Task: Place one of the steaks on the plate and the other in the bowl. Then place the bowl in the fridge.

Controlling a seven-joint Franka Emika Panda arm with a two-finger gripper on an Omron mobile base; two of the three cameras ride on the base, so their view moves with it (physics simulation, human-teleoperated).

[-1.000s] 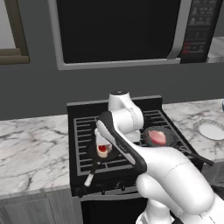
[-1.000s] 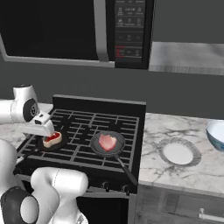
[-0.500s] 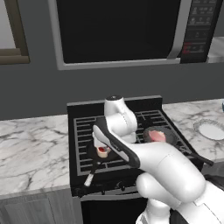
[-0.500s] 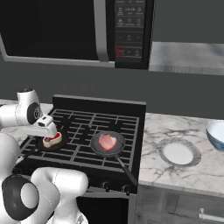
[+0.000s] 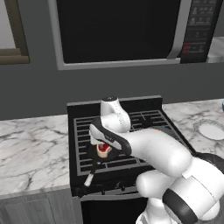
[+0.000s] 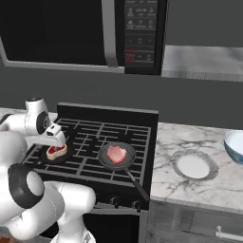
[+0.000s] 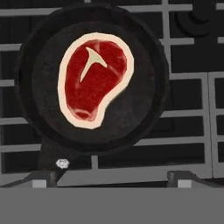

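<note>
The red-centred steak (image 7: 94,81) with a cream fat rim lies in a dark frying pan (image 7: 140,118) on the stove's left side, also seen as the steak (image 6: 56,151) from the right base. My gripper (image 7: 111,180) hangs open just above it, fingertips (image 7: 41,178) spread wide with nothing between them. From the bases the gripper (image 5: 101,141) (image 6: 58,140) sits right over that pan. The pale pink steak (image 6: 116,154) rests in a second pan (image 6: 105,162) at the stove's front right. The whitish plate (image 6: 176,163) and the pale blue bowl (image 6: 234,145) stand on the marble counter to the right.
A black microwave (image 6: 71,33) hangs above the stove (image 6: 90,166). Both pans have long handles (image 5: 89,178) (image 6: 137,185) reaching toward the stove's front edge. Marble counter (image 5: 30,144) runs left of the stove. The plate's edge (image 5: 210,130) shows at the right.
The hand has come down closer over the red steak in the left pan. Both steaks, the plate and the bowl lie as before.
</note>
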